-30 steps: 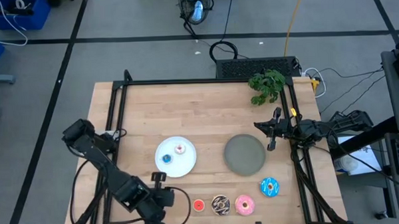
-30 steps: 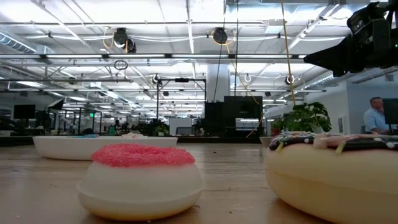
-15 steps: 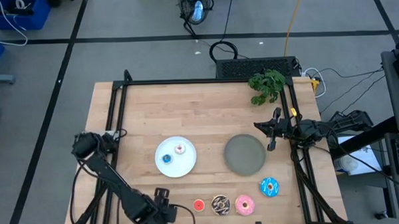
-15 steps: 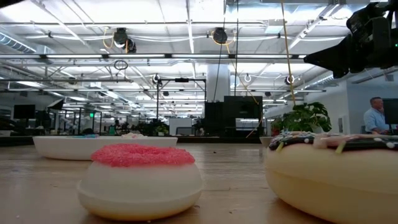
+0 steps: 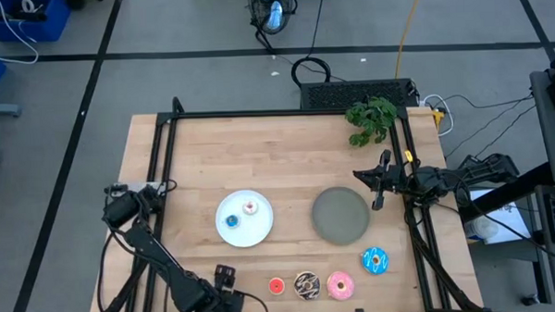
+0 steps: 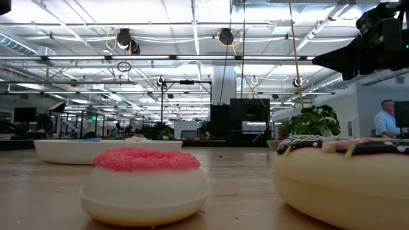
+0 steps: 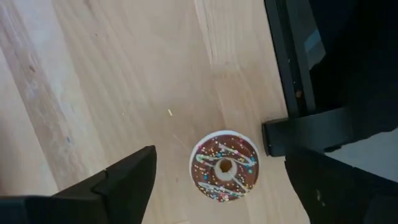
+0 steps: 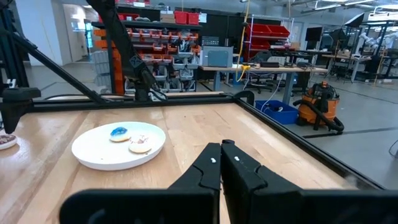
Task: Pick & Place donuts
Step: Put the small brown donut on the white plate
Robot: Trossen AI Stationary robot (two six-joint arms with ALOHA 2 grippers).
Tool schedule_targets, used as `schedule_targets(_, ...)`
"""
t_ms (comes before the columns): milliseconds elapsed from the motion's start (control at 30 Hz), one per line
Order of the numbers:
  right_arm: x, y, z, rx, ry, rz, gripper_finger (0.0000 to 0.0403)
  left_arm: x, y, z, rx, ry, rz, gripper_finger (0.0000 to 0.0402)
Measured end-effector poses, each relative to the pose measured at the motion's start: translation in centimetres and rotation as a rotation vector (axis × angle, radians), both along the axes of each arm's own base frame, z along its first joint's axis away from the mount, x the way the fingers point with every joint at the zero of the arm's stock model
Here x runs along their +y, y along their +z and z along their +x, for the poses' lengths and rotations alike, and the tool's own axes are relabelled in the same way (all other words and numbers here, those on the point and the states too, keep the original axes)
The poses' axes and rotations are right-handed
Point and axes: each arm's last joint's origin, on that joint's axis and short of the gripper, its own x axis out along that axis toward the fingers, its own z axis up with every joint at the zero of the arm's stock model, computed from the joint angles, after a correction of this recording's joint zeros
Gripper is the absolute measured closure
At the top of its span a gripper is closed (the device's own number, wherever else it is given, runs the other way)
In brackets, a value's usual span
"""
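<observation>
Donuts are split between the white plate (image 5: 244,219) and the near edge of the bench (image 5: 259,152). Tiny blue donut (image 5: 231,221) and tiny white-pink donut (image 5: 250,208) lie on the white plate, left of the bench's centre. Grey plate (image 5: 341,215) sits bare just right of it. Along the near edge, left to right: tiny red donut (image 5: 276,286), chocolate donut (image 5: 307,285) with white drizzle, pink donut (image 5: 340,285), then blue donut (image 5: 375,260) a bit farther in, near the grey plate. Left end effector (image 5: 223,278) is at the near edge, left of the red donut, fingers (image 7: 124,177) spread wide and released, nothing between them; its wrist view looks down on another chocolate donut, with coloured sprinkles. Right end effector (image 5: 382,180) waits at the right side of the bench beside the grey plate, fingers (image 8: 214,165) clenched together, empty. Green plant (image 5: 372,118) stands at the far right corner.
</observation>
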Motion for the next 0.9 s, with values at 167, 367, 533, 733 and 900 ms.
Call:
schedule_targets(167, 0.0, 0.0, 0.0, 0.001, 0.000, 0.000, 0.0403, 0.1, 0.0, -0.1, 0.029, 0.049, -0.009, 0.0050)
schedule_targets(367, 0.0, 0.0, 0.0, 0.000, 0.000, 0.000, 0.0403, -0.1, 0.0, -0.3, 0.029, 0.055, -0.012, 0.0050)
schedule_targets(533, 0.0, 0.0, 0.0, 0.000, 0.000, -0.001, 0.0403, -0.1, 0.0, -0.3, 0.030, 0.054, -0.012, 0.0050)
schedule_targets(733, 0.0, 0.0, 0.0, 0.001, -0.001, -0.003, 0.0403, 0.0, -1.6, 0.0, 0.090, 0.045, 0.005, 0.0050)
schedule_targets(900, 0.0, 0.0, 0.0, 0.001, -0.001, -0.004, 0.0403, 0.1, -2.3, 0.3, 0.107, 0.010, 0.016, 0.0050)
